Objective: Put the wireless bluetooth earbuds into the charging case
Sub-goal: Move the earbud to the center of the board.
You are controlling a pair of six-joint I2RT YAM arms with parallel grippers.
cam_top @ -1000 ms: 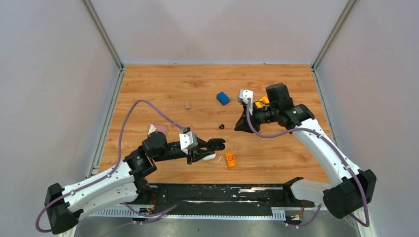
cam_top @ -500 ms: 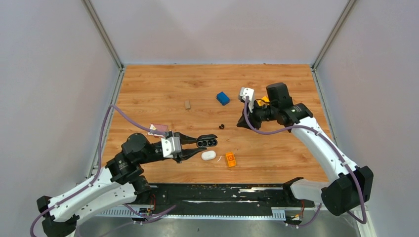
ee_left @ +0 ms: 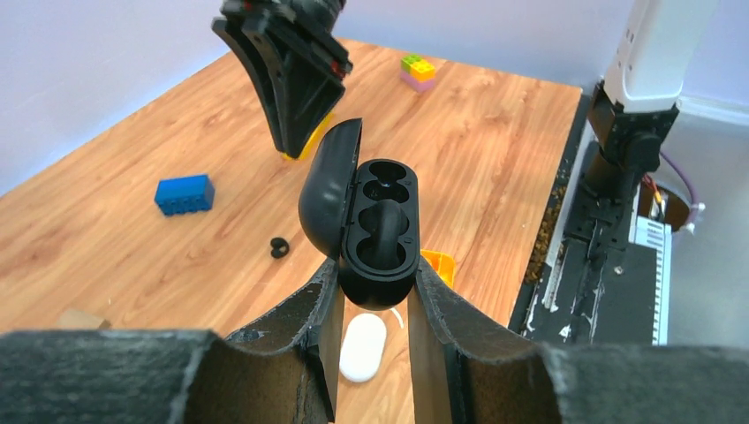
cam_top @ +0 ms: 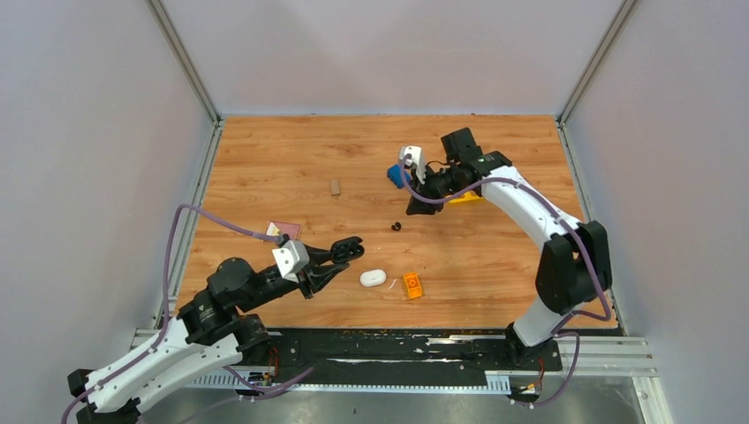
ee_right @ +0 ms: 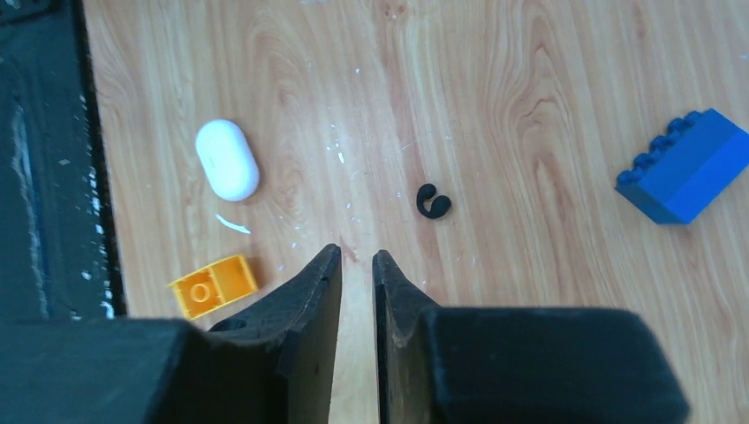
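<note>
Two cases are in view. A black case (ee_left: pixel 380 221), lid swung open and both wells showing, is clamped between the fingers of the left gripper (ee_left: pixel 375 269), off the table (cam_top: pixel 291 159). A white case (cam_top: pixel 372 277) lies closed on the table just beside an orange block (cam_top: pixel 412 284). One small black earbud (ee_right: pixel 433 201) lies alone near mid-table. The right gripper (ee_right: pixel 357 256) hovers near it, jaws narrowly parted and empty.

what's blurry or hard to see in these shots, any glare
Left wrist view: the jaws blur at the bottom edge; the black open case is sharp, its wells dark. Right wrist view: wooden table and small black earbud sharp. Top external view: even light, no harsh glare.
</note>
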